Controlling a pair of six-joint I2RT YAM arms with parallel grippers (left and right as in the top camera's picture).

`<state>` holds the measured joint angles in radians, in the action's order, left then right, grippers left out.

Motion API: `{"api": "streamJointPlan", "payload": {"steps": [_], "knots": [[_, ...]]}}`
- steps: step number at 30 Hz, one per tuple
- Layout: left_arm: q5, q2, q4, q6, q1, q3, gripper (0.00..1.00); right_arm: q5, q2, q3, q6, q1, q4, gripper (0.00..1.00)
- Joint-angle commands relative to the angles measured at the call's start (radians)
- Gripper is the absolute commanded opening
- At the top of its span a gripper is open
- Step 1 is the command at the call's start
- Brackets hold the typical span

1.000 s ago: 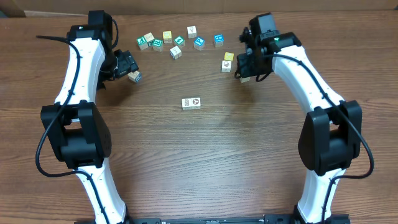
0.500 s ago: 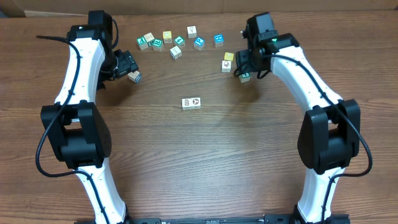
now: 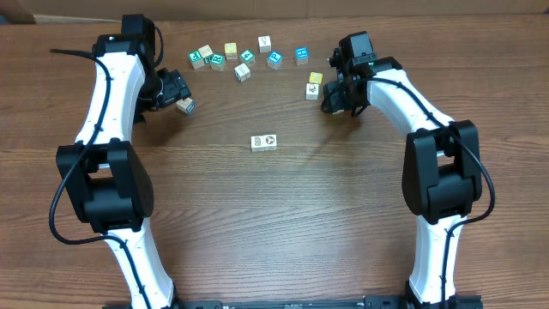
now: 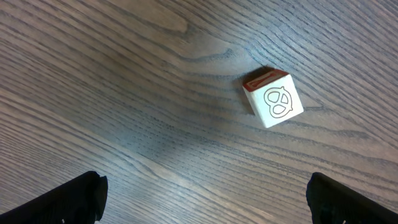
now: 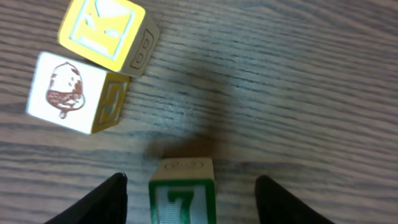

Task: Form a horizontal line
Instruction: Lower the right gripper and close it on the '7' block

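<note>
Straddling a green 7 cube (image 5: 182,194) hidden overhead, right claw (image 5: 189,182) stands open; left claw (image 4: 205,185) wide, empty.

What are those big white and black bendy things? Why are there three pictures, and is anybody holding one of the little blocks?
Those are two robot arms, the left arm and the right arm, at a wooden table. Each ends in a gripper, a two-finger pincher. The big picture is taken from above; the other two come from little cameras on the wrists, so they look close up. On the table lie small picture blocks: a scattered bunch on the far side and a row of two blocks in the middle. The left gripper is open near a pretzel block. The right gripper is open too, with a green seven block between its fingers, untouched. Beside it sit a yellow block and an acorn block. Nothing is held right now.
</note>
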<state>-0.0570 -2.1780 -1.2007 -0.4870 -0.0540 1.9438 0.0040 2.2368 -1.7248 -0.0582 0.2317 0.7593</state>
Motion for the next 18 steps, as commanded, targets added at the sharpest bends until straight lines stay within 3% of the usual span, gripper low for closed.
{"api": "streamJointPlan", "payload": {"steps": [1, 18], "knots": [[-0.005, -0.010, 0.002, 0.009, 0.005, 0.015, 1.00, -0.005, 0.025, 0.006, -0.003, 0.002, -0.014, 0.55], [-0.005, -0.010, 0.002, 0.009, 0.005, 0.015, 1.00, -0.005, 0.023, -0.049, -0.002, 0.002, 0.034, 0.52]]}}
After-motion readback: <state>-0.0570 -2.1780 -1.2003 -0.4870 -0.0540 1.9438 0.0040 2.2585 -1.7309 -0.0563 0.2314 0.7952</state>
